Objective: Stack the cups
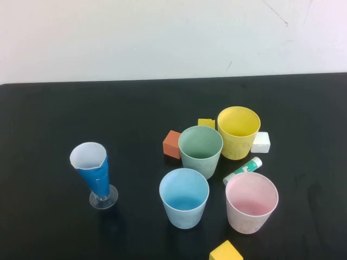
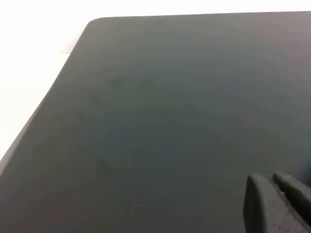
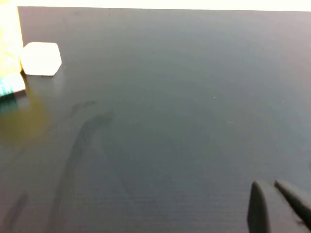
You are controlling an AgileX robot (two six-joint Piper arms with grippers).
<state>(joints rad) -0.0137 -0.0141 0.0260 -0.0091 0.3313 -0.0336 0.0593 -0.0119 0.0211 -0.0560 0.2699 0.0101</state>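
Note:
In the high view the cups stand upright and apart on the black table [image 1: 65, 108]. The yellow cup [image 1: 238, 132] is farthest back, the green cup [image 1: 200, 151] just left of it. Nearer the front stand the light blue cup [image 1: 184, 197] and the pink cup [image 1: 251, 202]. Neither arm shows in the high view. My left gripper [image 2: 272, 182] is shut over bare table in the left wrist view, holding nothing. My right gripper [image 3: 271, 187] is shut too, over bare table, with an edge of the yellow cup [image 3: 9, 34] far off in its view.
A blue-and-white paper cone on a clear stemmed base [image 1: 95, 173] stands at the left. Around the cups lie an orange block [image 1: 172, 144], a small yellow block [image 1: 206, 123], a white block [image 1: 261, 142], a green-and-white tube [image 1: 243, 170] and a yellow block [image 1: 225, 251] at the front edge.

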